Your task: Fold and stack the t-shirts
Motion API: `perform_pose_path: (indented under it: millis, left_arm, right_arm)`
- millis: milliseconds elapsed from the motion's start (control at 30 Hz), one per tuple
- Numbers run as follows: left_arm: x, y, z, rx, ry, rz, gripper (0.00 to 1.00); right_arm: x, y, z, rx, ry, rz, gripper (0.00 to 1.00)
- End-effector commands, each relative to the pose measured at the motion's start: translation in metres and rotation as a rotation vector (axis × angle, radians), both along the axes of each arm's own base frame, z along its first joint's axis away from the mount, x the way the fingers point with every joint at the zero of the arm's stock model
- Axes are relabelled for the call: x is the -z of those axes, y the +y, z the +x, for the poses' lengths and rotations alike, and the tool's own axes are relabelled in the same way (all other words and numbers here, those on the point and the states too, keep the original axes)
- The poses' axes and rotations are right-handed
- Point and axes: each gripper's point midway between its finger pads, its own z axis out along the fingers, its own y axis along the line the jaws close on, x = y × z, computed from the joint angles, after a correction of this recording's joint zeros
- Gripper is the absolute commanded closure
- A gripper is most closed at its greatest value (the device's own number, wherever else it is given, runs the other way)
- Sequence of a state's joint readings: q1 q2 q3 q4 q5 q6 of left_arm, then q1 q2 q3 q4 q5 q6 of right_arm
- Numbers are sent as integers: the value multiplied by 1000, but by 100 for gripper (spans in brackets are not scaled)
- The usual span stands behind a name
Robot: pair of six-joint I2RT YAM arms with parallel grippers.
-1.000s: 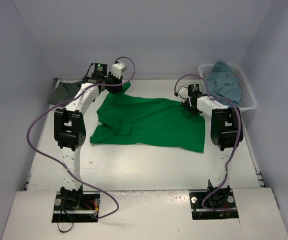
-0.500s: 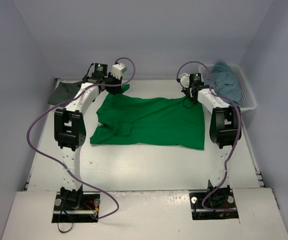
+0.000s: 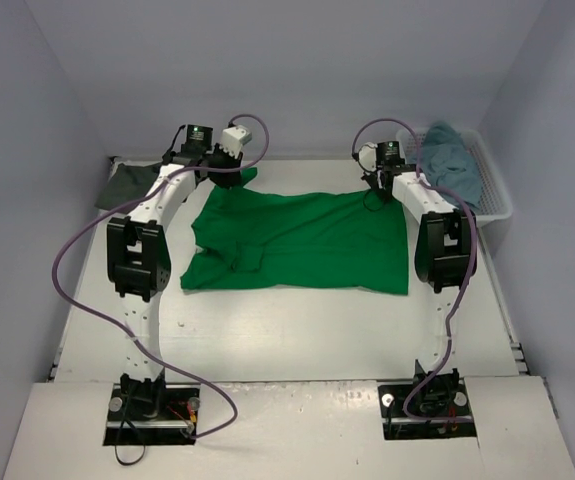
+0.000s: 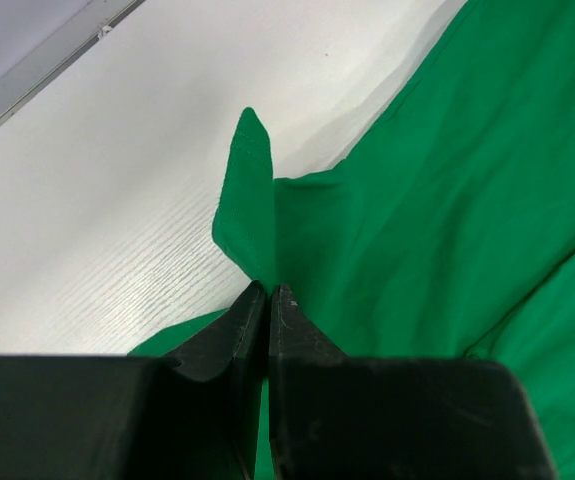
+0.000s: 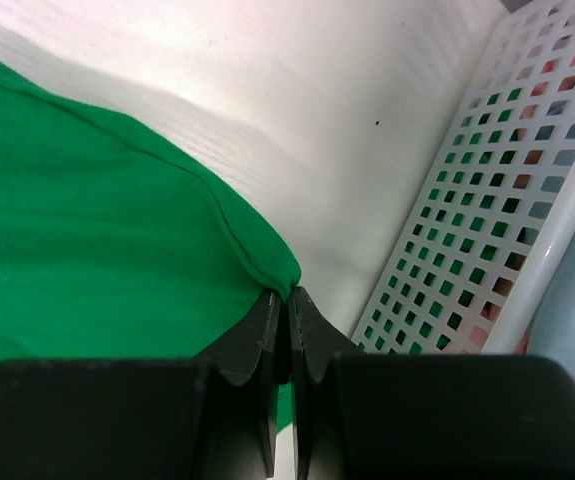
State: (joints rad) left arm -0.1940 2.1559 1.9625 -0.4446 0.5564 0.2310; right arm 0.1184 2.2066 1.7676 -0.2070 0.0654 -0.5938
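Observation:
A green t-shirt [image 3: 297, 243] lies spread across the middle of the white table. My left gripper [image 3: 235, 168] is shut on its far left corner, the cloth pinched between the jaws [image 4: 269, 290]. My right gripper [image 3: 379, 186] is shut on its far right corner [image 5: 287, 295], next to the basket. A dark grey folded shirt [image 3: 122, 185] lies at the far left of the table. A blue-grey shirt [image 3: 447, 165] sits in the white basket [image 3: 497, 195] at the far right.
The white perforated basket wall [image 5: 487, 200] stands just right of my right gripper. Purple cables loop over both arms. Grey walls enclose the table on the left, back and right.
My right gripper has pulled the shirt's right corner toward the far edge, spreading the right side flatter and squarer. The left gripper has held its corner in place.

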Motion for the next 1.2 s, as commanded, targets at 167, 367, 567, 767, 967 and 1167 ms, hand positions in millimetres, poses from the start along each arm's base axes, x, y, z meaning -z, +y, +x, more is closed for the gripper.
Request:
perform_pose_path:
  millis: [167, 367, 567, 767, 967, 1167]
  left_arm:
    - [-49, 2, 7, 2, -109, -40, 100]
    - [-51, 5, 0, -5, -112, -32, 100]
    - [-62, 7, -6, -9, -121, -34, 100]
    - [-72, 9, -12, -10, -141, -29, 100]
    - [-76, 10, -20, -8, -142, -34, 100]
    - [-81, 10, -37, 13, -151, -47, 100]
  right_arm:
    - [-60, -17, 0, 36, -100, -41, 100]
    - [-37, -21, -13, 23, -36, -62, 100]
    - [-10, -24, -14, 18, 29, -76, 100]
    - [-5, -19, -15, 20, 35, -42, 100]
    - [-8, -18, -14, 13, 28, -38, 100]
    - [-20, -15, -18, 3, 12, -34, 100]
